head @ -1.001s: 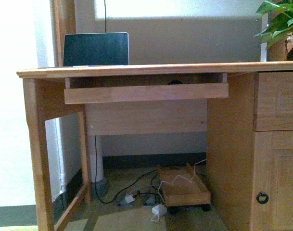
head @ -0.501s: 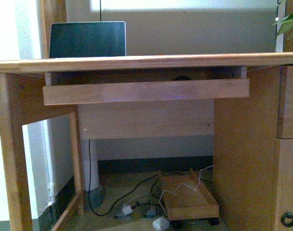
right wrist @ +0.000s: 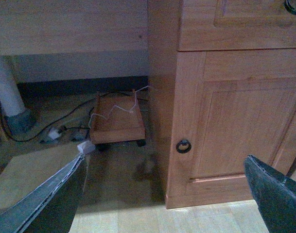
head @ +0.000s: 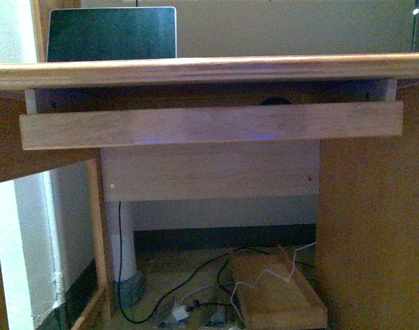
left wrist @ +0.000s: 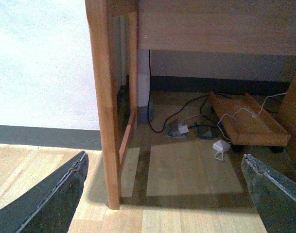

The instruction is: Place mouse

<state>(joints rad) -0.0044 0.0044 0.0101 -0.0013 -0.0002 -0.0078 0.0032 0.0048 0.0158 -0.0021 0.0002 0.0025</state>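
Note:
In the front view only the top of a small dark dome, the mouse [head: 274, 101], shows above the front rail of the pull-out keyboard tray [head: 209, 125] under the wooden desk top [head: 209, 69]. Neither arm shows in that view. My left gripper [left wrist: 163, 156] is open and empty, low over the floor beside the desk's left leg [left wrist: 105, 107]. My right gripper [right wrist: 165, 158] is open and empty, low in front of the desk's cabinet door [right wrist: 235, 121]. The mouse is not in either wrist view.
A laptop [head: 113, 33] stands open on the desk at the back left. Under the desk lie a low wooden trolley [head: 274, 292], cables and white adapters [left wrist: 220, 145]. The cabinet with a ring handle [right wrist: 183, 145] closes the right side.
The front view has come closer to the desk: the tray and desk top fill more of the frame, the plant at the right has left the view, and the laptop sits higher.

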